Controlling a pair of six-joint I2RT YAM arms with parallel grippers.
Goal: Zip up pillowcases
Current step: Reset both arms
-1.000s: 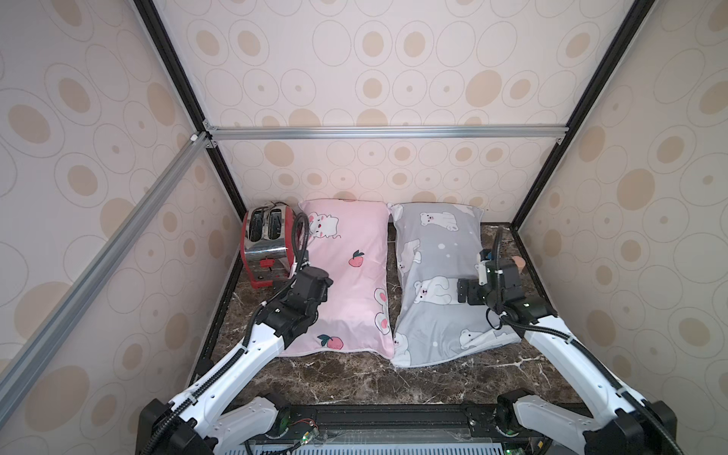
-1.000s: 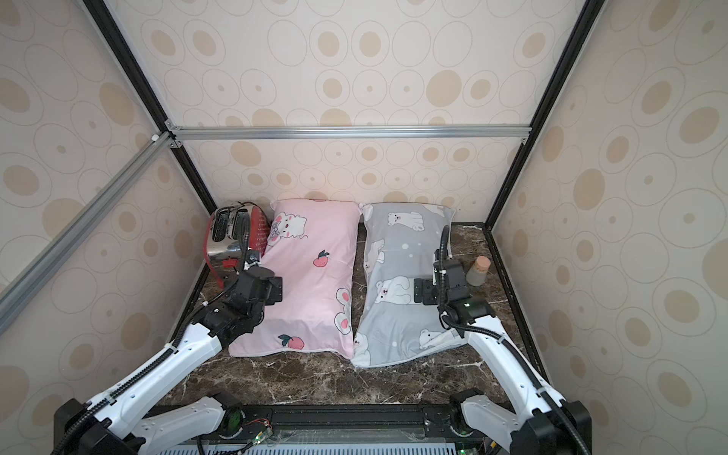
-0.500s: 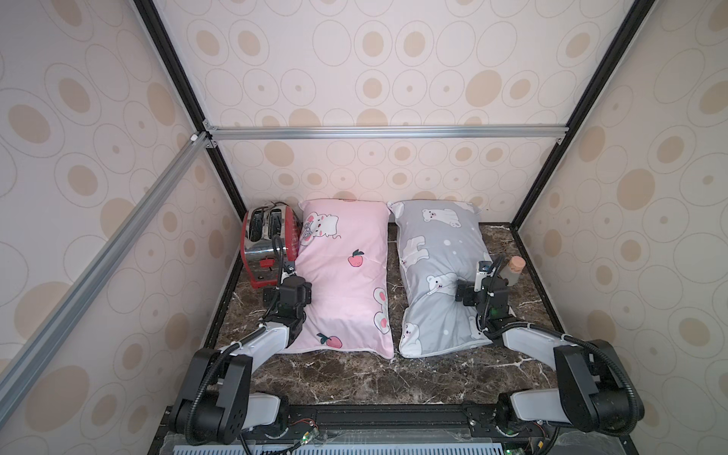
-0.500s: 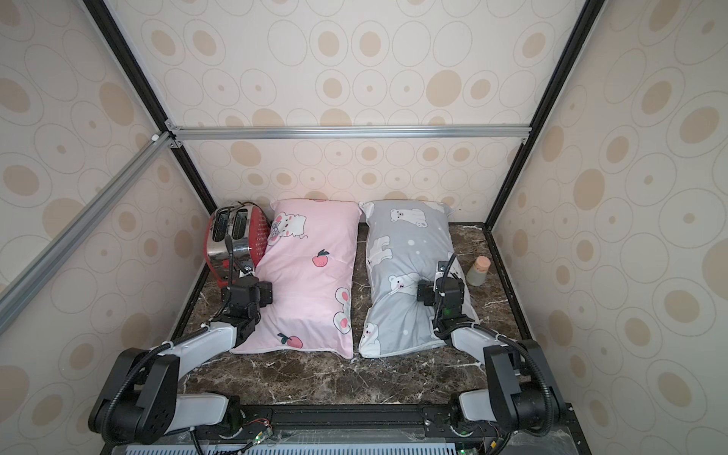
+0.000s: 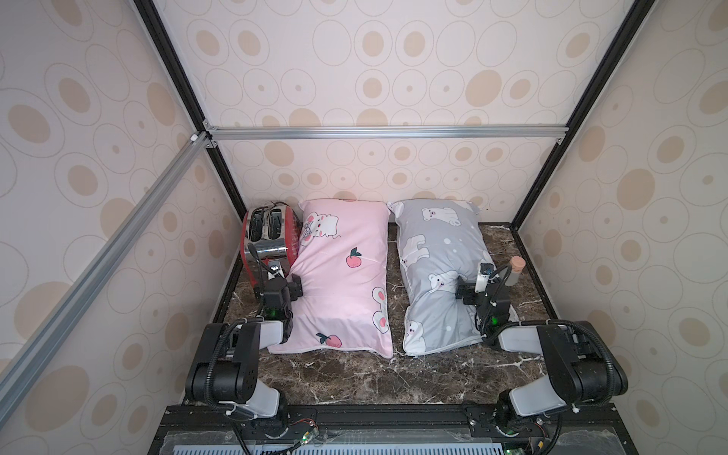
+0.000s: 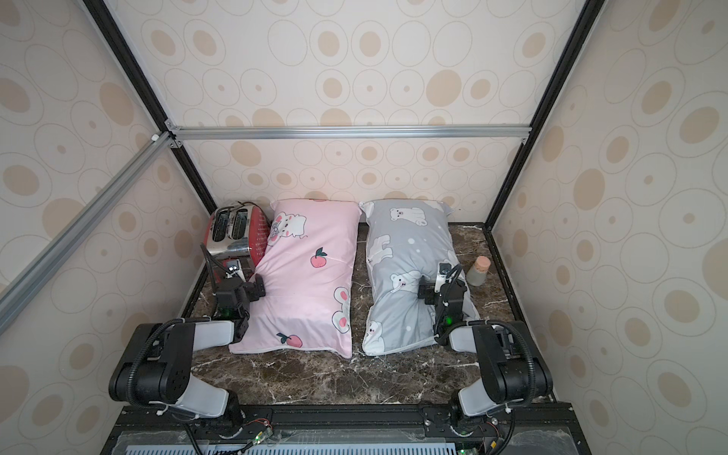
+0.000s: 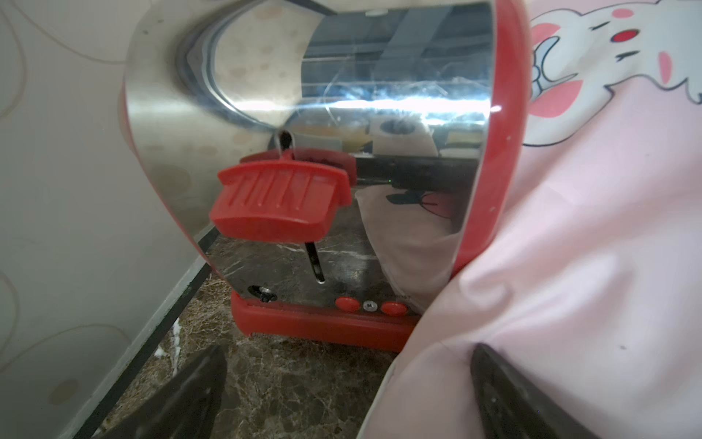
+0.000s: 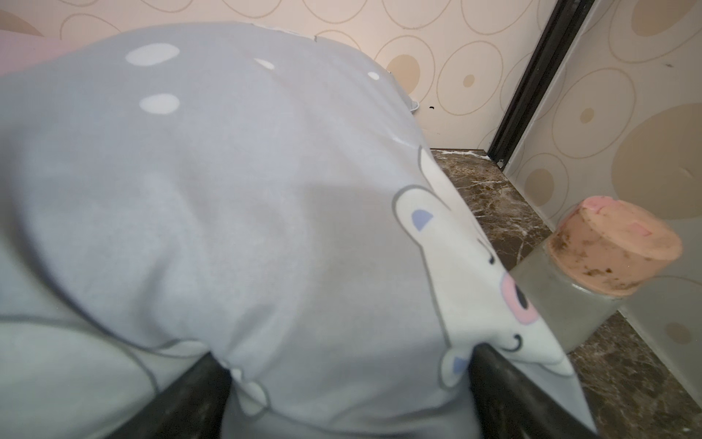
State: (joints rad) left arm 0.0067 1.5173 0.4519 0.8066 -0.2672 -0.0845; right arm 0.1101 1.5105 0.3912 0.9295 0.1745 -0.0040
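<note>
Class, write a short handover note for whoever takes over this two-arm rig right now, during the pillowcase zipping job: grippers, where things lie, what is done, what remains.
Left gripper: open, low beside the pink pillowcase at its left edge, one jaw against the fabric, holding nothing.
Right gripper: open, jaws astride a bulge of the grey pillowcase near its right edge, not clamped.
Both lie side by side on the marble table, pink next to the red toaster, grey near the corked jar.
Done: cannot tell; no zip pull shows in any view.
Left: find each zip and close it if open.
</note>
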